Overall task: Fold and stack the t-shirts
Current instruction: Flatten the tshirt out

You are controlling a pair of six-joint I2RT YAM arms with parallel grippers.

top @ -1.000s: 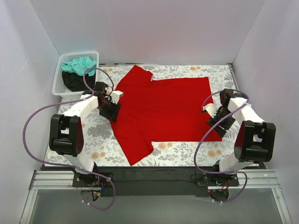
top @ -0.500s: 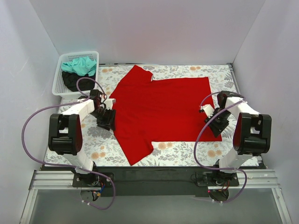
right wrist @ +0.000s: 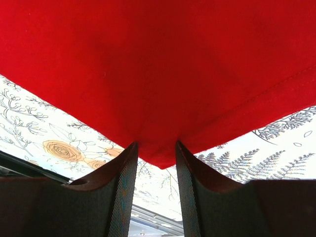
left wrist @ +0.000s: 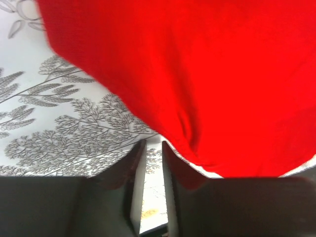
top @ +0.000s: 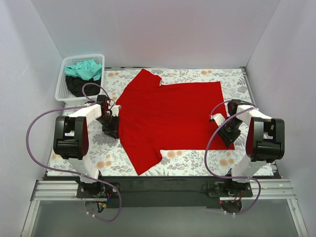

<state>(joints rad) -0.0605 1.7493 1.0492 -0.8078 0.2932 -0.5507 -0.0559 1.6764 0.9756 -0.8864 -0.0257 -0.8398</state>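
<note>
While the red t-shirt (top: 168, 113) lies spread flat on the floral-print cloth (top: 197, 157), the left gripper (left wrist: 152, 148) sits at its left edge, its jaws only a thin gap apart and holding nothing. The right gripper (right wrist: 157, 148) is part open at the near right corner of the shirt, and that corner pokes between its tips. A teal t-shirt (top: 85, 69) and a black t-shirt (top: 79, 87) lie in the white basket (top: 59, 84) on the far left.

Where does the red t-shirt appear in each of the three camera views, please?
Top external: the red t-shirt lies spread flat across the middle of the picture.
Left wrist: it fills the upper right, its edge dipping low near centre.
Right wrist: it fills the top half, one corner pointing down at centre.
Shared landmark: the floral-print cloth beneath it, seen in all three.
</note>
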